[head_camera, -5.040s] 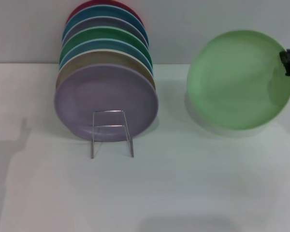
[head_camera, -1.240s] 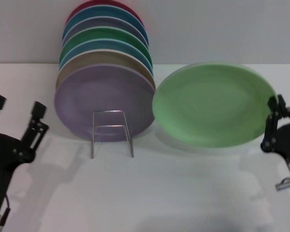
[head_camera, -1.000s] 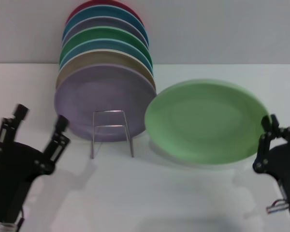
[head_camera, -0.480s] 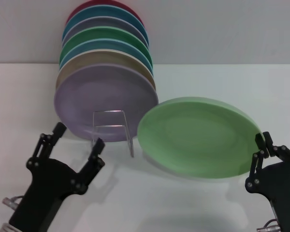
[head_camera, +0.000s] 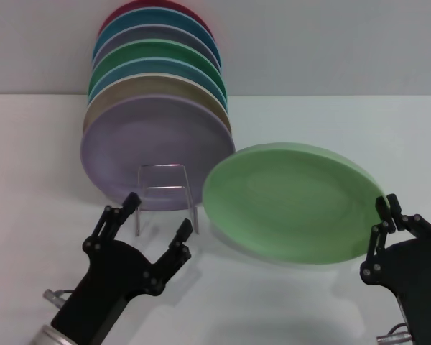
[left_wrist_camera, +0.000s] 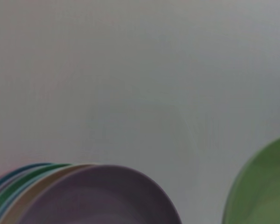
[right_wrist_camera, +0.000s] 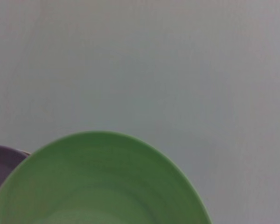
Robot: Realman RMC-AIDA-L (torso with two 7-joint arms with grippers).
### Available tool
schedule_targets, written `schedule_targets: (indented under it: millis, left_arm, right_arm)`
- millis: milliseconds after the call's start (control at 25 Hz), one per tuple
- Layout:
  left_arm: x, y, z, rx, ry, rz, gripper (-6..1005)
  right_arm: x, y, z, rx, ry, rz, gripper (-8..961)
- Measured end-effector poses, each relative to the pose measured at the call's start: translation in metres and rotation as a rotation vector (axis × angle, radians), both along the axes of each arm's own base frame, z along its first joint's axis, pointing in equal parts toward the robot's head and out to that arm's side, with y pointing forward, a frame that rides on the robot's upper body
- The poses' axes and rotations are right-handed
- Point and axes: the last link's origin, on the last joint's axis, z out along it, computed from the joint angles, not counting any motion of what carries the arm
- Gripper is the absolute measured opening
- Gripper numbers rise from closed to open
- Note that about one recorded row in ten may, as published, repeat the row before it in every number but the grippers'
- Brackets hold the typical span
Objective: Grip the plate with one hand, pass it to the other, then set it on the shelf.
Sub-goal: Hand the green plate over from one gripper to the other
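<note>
Background: white counter (head_camera: 287,309) backed by a plain grey wall (head_camera: 330,43).
Shelf: the silver wire shelf (head_camera: 165,198) is seen at the left of the counter, its looped front leg showing before a lilac plate (head_camera: 154,147); a row of upright coloured plates (head_camera: 158,68) is stacked behind.
Plate: the light green plate (head_camera: 291,201) is held tilted above the counter, just right of the shelf, its left rim close to the lilac plate.
Right gripper: the right gripper (head_camera: 385,215) is clamped on the plate's right rim.
Left gripper: the left gripper (head_camera: 156,223) is seen low in front of the shelf, fingers spread apart, nothing between them, just left of the plate.
</note>
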Motion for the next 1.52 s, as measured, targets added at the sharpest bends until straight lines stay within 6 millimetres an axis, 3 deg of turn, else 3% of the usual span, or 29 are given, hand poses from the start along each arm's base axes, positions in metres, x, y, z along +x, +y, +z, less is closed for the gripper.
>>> schedule_targets:
  millis: [560,1240,1520]
  left_arm:
    - [0.011,0.009,-0.014,-0.076,0.032,-0.030,857]
    - [0.011,0.025,-0.013,-0.065,0.043,-0.001,857]
    - [0.010,0.027,-0.017,-0.084,0.061,0.008,743]
  right_arm:
    - [-0.006,0.003,-0.008,-0.039,-0.050,0.025,18]
    - [-0.007,0.003,-0.009,-0.051,-0.050,0.039,19]
    - [-0.007,0.002,-0.010,-0.056,-0.052,0.044,18]
